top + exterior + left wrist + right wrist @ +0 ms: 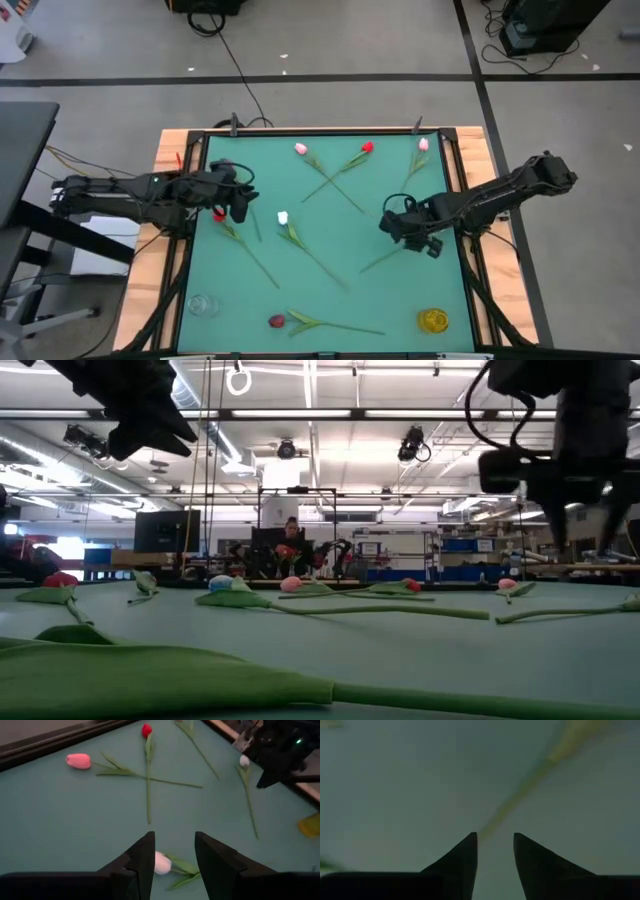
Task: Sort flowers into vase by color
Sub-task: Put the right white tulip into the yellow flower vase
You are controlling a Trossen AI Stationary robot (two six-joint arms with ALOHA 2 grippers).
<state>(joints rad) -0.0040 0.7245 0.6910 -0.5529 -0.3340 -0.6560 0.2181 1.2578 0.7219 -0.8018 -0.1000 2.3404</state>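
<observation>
Our right claw (pixel 495 842) hovers low over the green surface (pixel 330 230), fingers parted and empty, a pale green stem (pixel 520 800) lying just ahead of the gap. Our left claw (pixel 174 851), also open and empty, hangs beside the white tulip (pixel 283 217); other flowers lie scattered across the surface

Matt teal mat (pixel 330 290) on a bare wood table (pixel 150 270) — clear glass vase (pixel 203 305), matt black pincer fingers (pixel 142 860).

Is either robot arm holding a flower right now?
No. The left gripper and right gripper are both open and empty, with every flower lying on the table.
</observation>
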